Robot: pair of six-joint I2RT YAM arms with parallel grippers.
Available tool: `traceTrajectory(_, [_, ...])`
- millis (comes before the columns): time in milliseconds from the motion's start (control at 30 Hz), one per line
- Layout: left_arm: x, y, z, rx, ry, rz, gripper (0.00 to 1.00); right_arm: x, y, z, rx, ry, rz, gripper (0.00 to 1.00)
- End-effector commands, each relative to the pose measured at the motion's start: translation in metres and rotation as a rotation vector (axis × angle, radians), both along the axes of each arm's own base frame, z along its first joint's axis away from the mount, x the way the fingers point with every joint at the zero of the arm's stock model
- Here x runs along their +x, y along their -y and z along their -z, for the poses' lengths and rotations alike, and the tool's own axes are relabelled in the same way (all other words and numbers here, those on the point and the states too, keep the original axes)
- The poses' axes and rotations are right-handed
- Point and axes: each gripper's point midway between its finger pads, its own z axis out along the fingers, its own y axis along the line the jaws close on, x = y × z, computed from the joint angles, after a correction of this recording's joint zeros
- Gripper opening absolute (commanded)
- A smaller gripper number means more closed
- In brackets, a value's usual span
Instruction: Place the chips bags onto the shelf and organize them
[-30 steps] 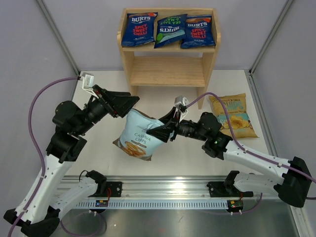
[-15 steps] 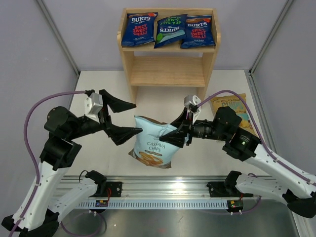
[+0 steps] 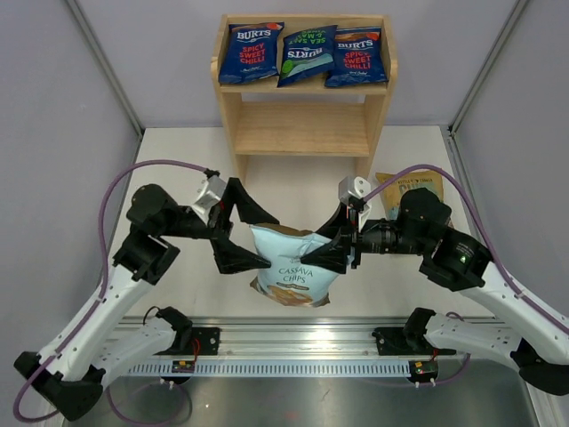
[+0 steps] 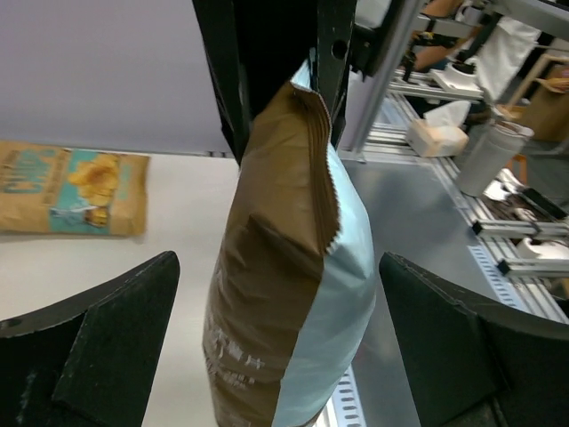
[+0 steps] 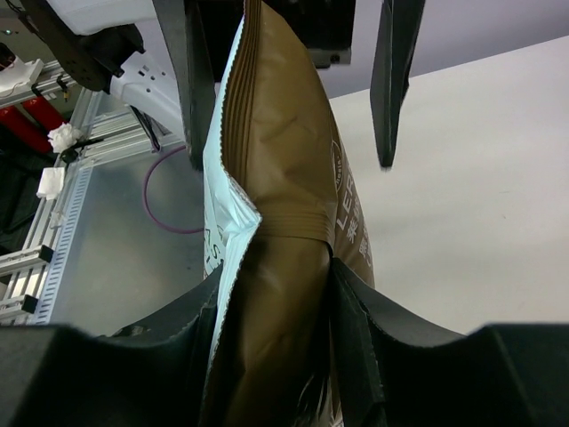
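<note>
Top external: right hand (image 3: 336,242) clamped on the right edge of the pale bag (image 3: 293,271), which hangs upright off the counter (image 3: 178,160), near the front rail (image 3: 293,366). Left hand (image 3: 267,240) spread wide at the bag's left edge. In left wrist view its fingers (image 4: 98,347) flank the bag with gaps on both sides, no contact. Right wrist view shows the fingers (image 5: 356,338) pinching the bag's brown back and pale front.

Shelf (image 3: 302,129) stands at the far edge. 3 Burts bags (image 3: 307,55) lie side by side across its top tier, spanning rail to rail. Bare counter runs between the pale bag and the shelf legs. Yellow bag (image 3: 404,187) lies flat on the right, partly hidden behind the right arm, just beside the shelf's right leg. Walls close both sides.
</note>
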Motion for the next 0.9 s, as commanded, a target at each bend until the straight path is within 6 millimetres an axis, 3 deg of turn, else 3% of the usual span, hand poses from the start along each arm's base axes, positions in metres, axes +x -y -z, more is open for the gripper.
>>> traceTrajectory(0, [-0.015, 0.012, 0.001, -0.008, 0.024, 0.109, 0.99, -0.003, 0.000, -0.037, 0.078, 0.080, -0.027, 0.11])
traceTrajectory(233, [-0.010, 0.031, 0.019, 0.037, -0.035, 0.138, 0.98, 0.006, -0.006, -0.043, 0.093, 0.078, 0.006, 0.11])
traceTrajectory(267, [-0.009, 0.034, 0.021, 0.044, -0.042, 0.144, 0.93, 0.007, -0.006, -0.043, 0.096, 0.083, 0.010, 0.11])
traceTrajectory(300, [-0.010, 0.034, 0.022, 0.045, -0.040, 0.150, 0.78, 0.010, -0.006, -0.042, 0.093, 0.084, 0.024, 0.12])
traceTrajectory(367, [-0.007, 0.036, 0.023, 0.048, -0.047, 0.146, 0.65, 0.014, -0.005, -0.040, 0.083, 0.088, 0.048, 0.13])
traceTrajectory(433, [-0.003, 0.038, 0.024, 0.051, -0.052, 0.121, 0.42, 0.020, -0.003, -0.038, 0.077, 0.091, 0.088, 0.16])
traceTrajectory(500, [0.006, 0.041, 0.024, 0.051, -0.059, 0.074, 0.37, 0.030, 0.001, -0.035, 0.074, 0.086, 0.155, 0.20])
traceTrajectory(533, [0.009, 0.041, 0.024, 0.048, -0.060, 0.059, 0.31, 0.032, 0.003, -0.035, 0.077, 0.091, 0.169, 0.30])
traceTrajectory(633, [0.020, 0.045, 0.020, 0.037, -0.078, 0.006, 0.29, 0.038, 0.011, -0.035, 0.092, 0.102, 0.231, 0.43])
traceTrajectory(733, [0.027, 0.047, 0.013, 0.018, -0.102, -0.034, 0.25, 0.053, 0.027, -0.031, 0.090, 0.108, 0.358, 0.80])
traceTrajectory(767, [0.028, 0.047, 0.009, 0.011, -0.115, -0.044, 0.23, 0.056, 0.035, -0.033, 0.100, 0.107, 0.403, 0.97])
traceTrajectory(867, [0.041, 0.046, -0.002, -0.020, -0.150, -0.120, 0.21, 0.084, 0.067, -0.027, 0.094, 0.081, 0.647, 1.00])
